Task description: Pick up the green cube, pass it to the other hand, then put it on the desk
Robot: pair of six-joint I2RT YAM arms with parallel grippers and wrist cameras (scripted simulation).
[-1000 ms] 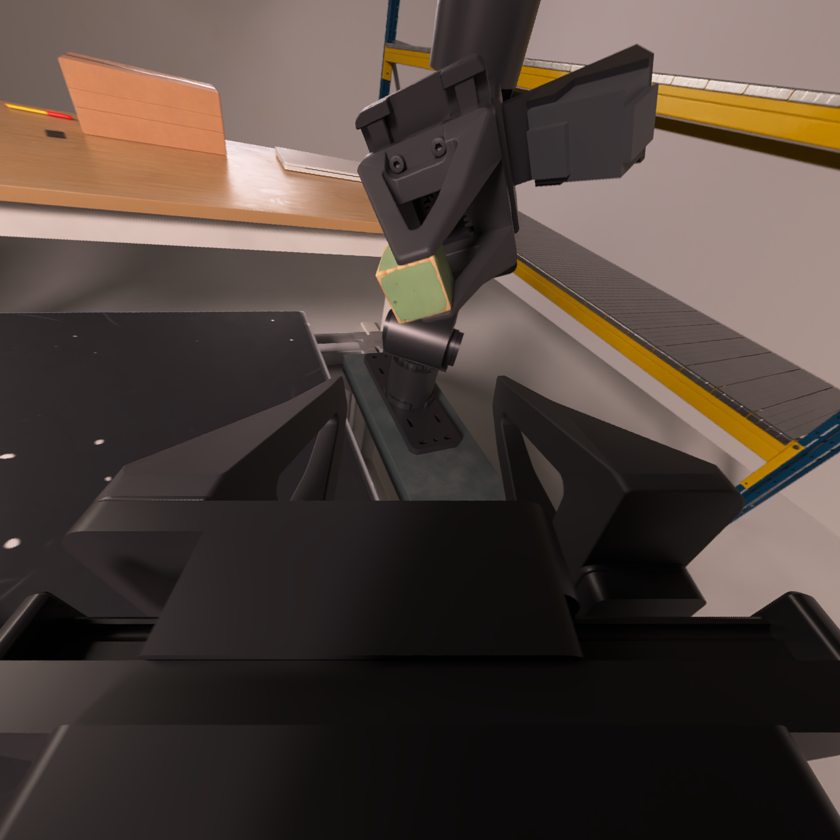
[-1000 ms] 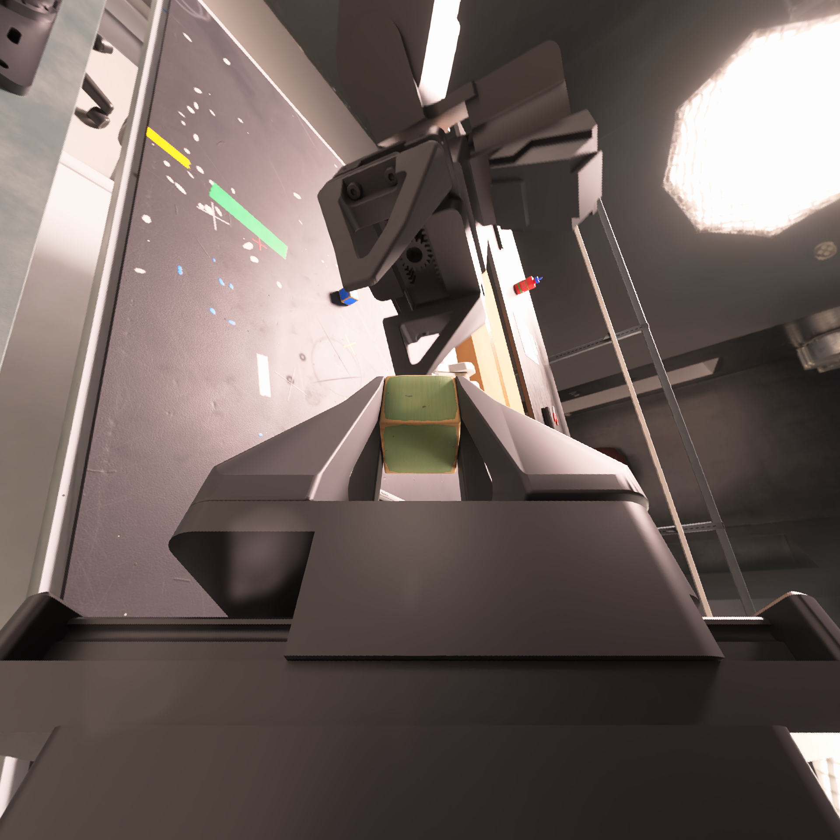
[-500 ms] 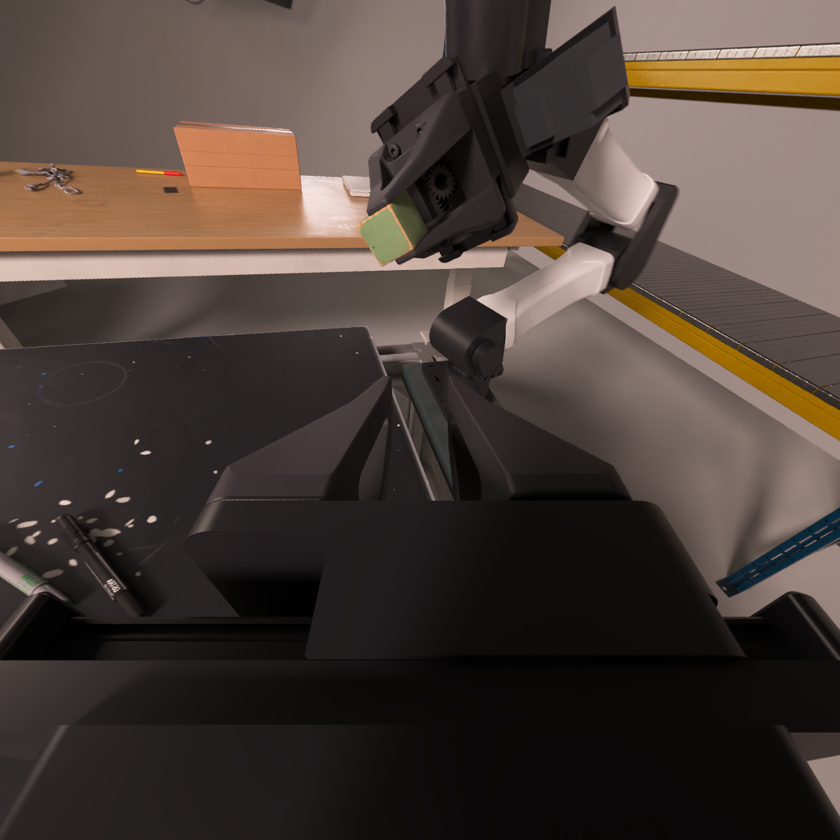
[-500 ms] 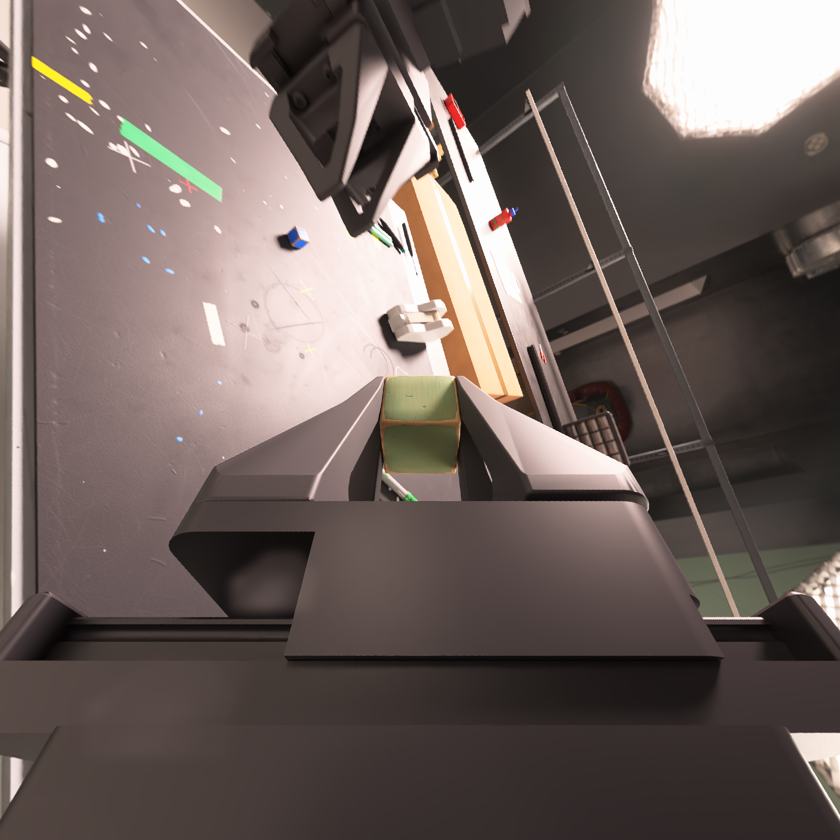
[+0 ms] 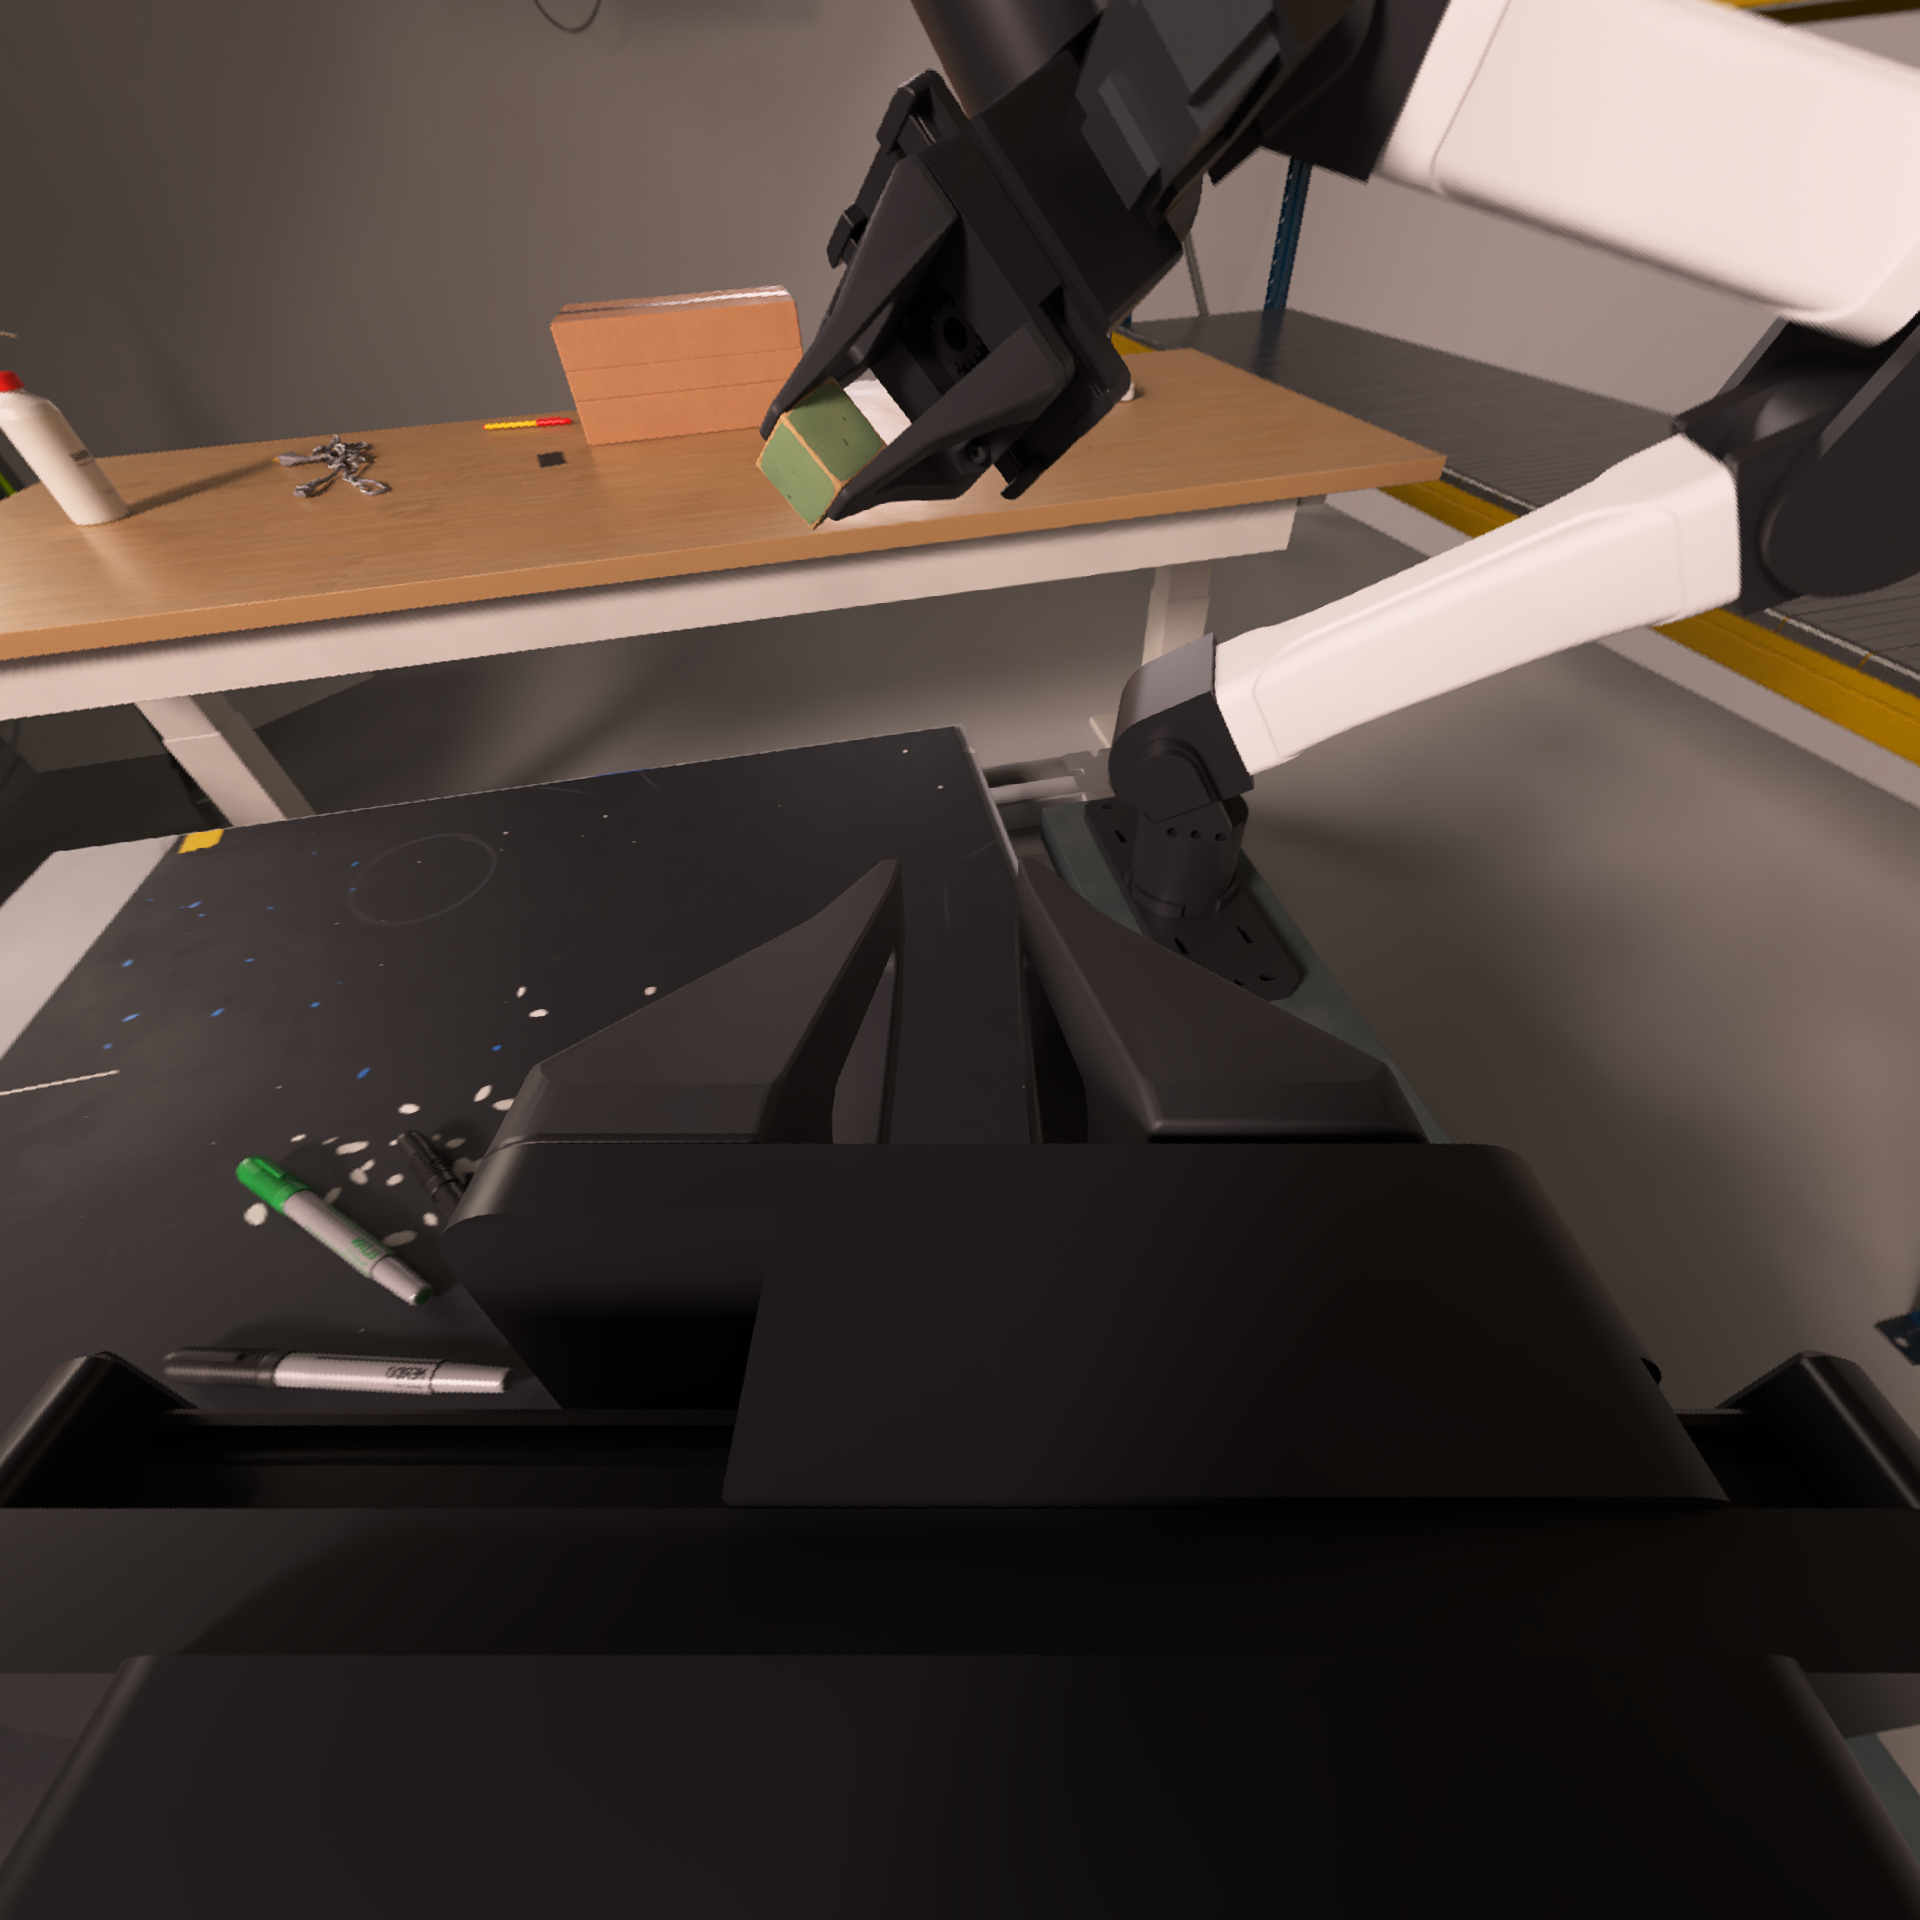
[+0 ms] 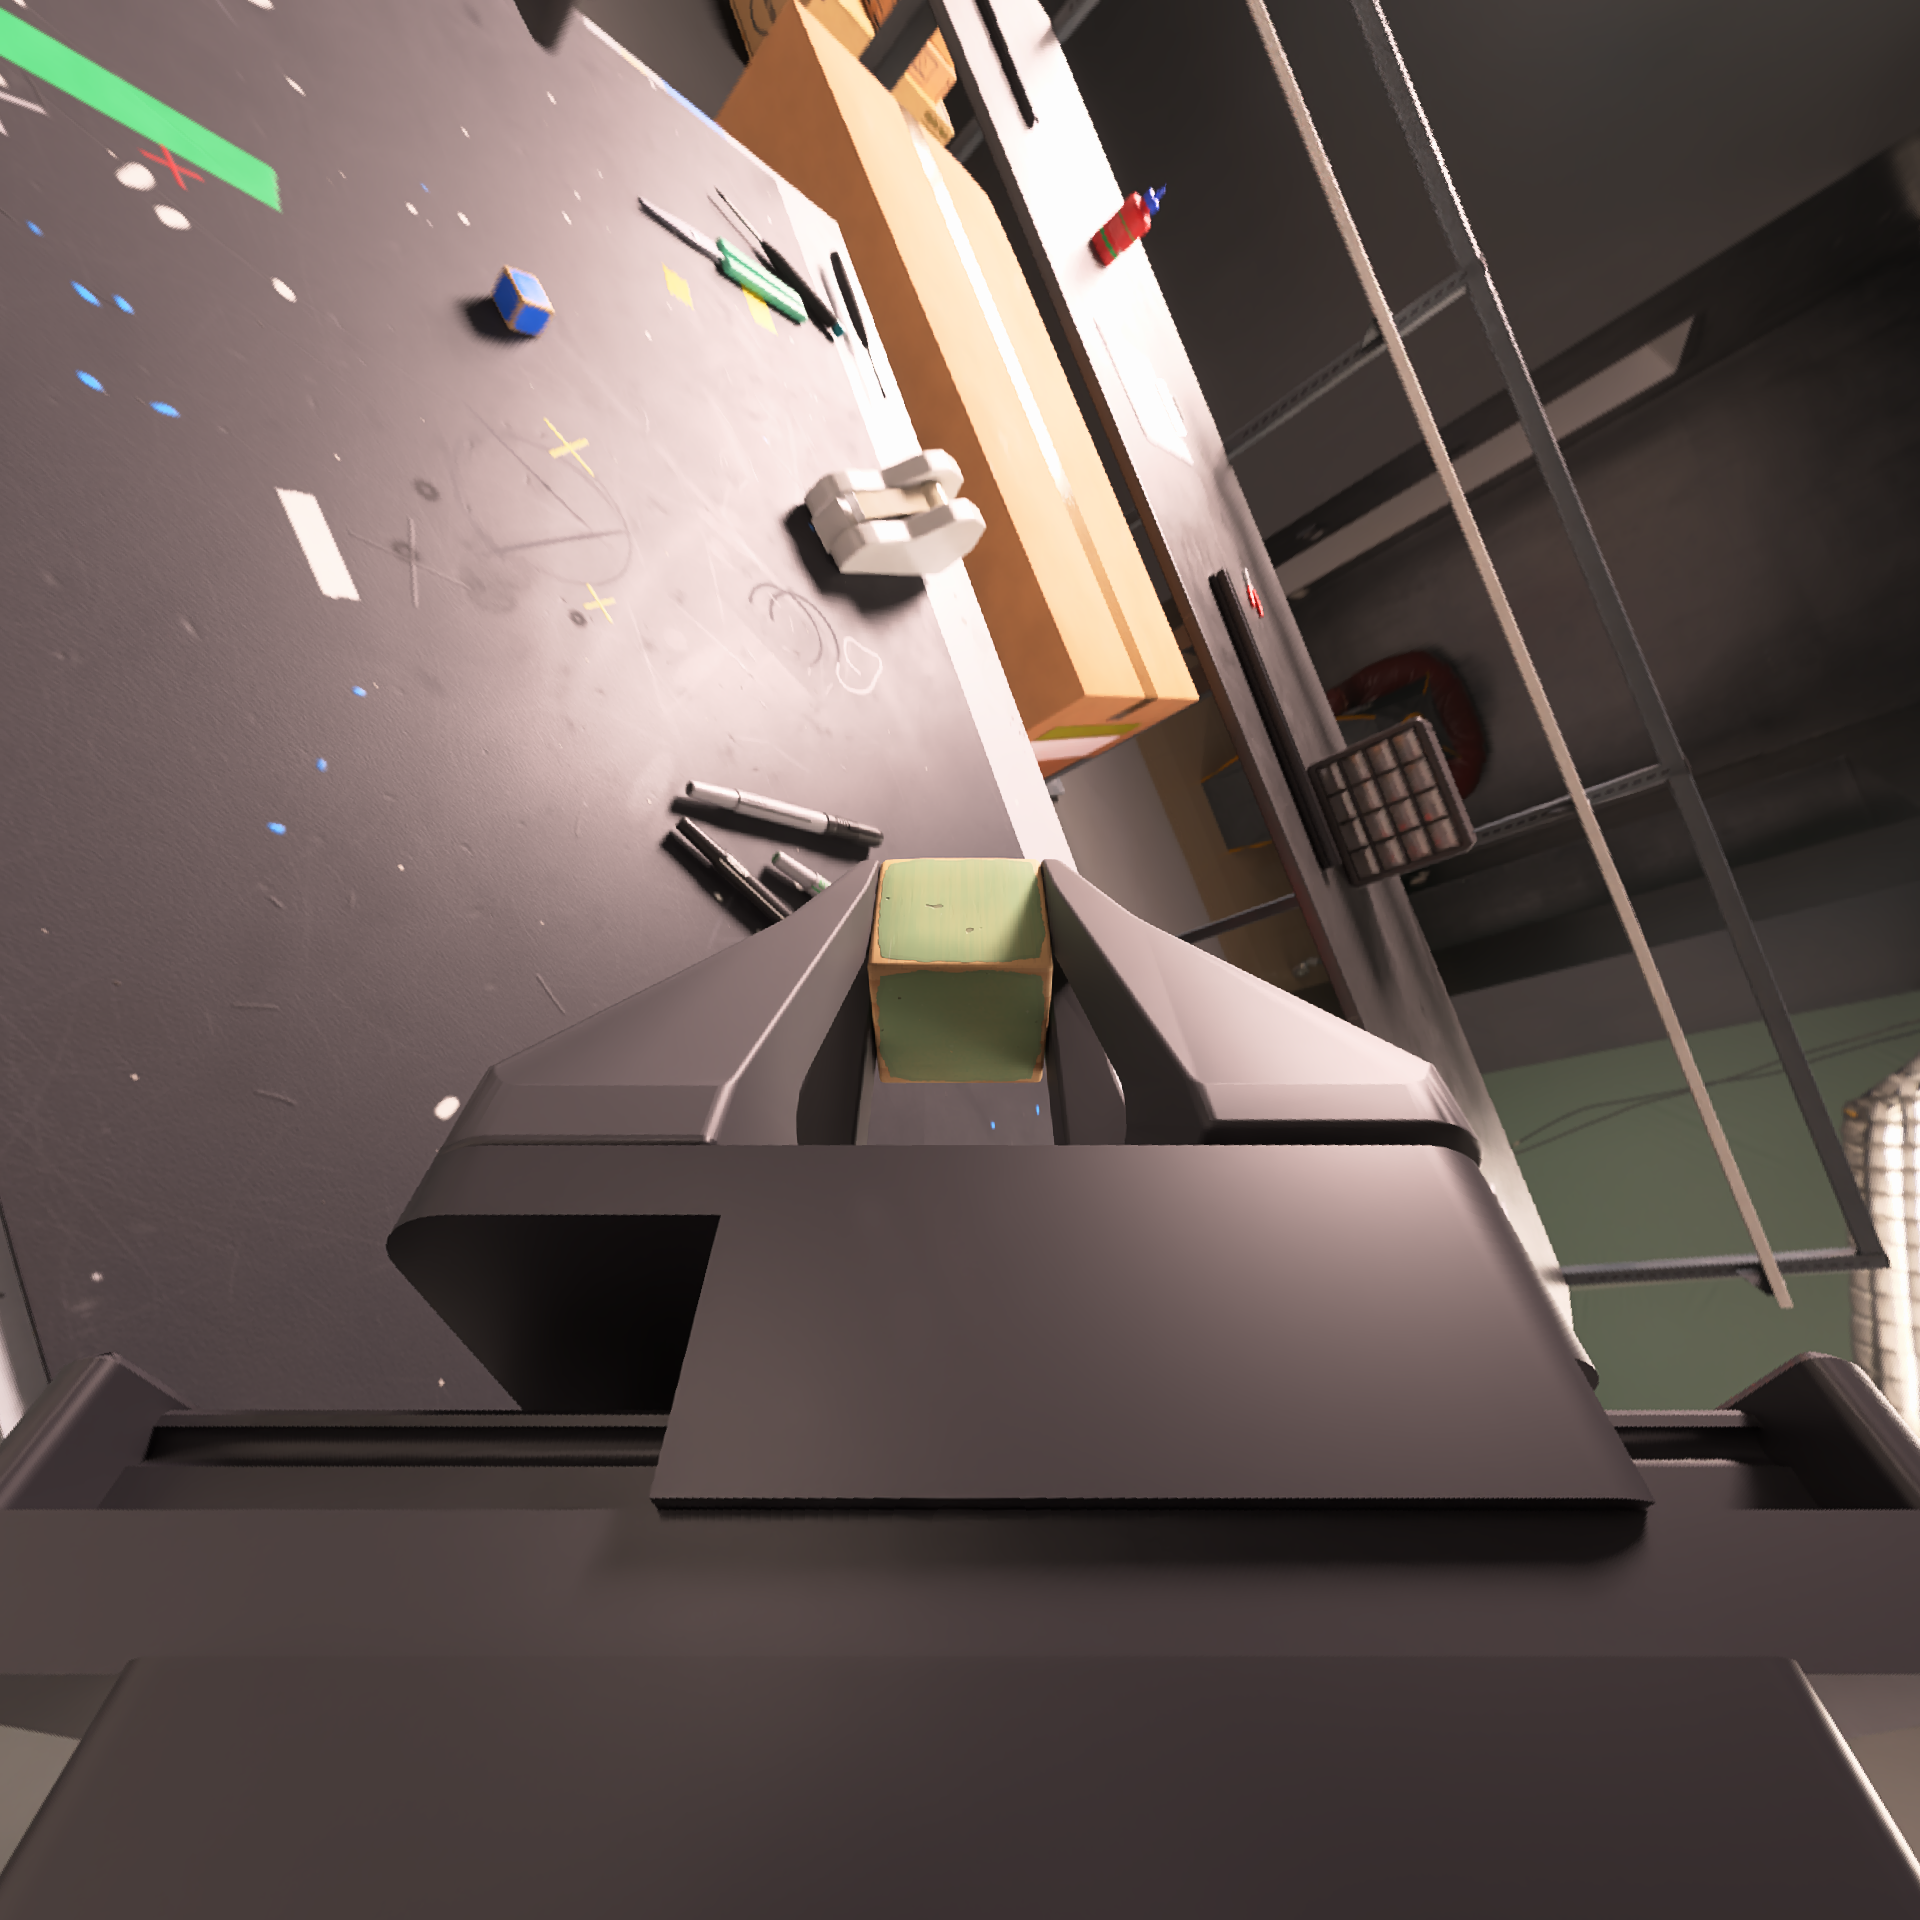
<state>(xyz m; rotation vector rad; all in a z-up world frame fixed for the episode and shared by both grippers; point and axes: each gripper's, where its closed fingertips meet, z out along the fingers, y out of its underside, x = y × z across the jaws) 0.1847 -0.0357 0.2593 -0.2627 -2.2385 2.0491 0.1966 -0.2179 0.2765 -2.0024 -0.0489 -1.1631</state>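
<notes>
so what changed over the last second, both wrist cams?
The left claw closed from wide open to a narrow gap, empty, and backed away from the right claw; markers on the black desk came into its view. The right claw swung its view from the ceiling light toward the desk. Unchanged: the green cube stays clamped in the right claw.
</notes>
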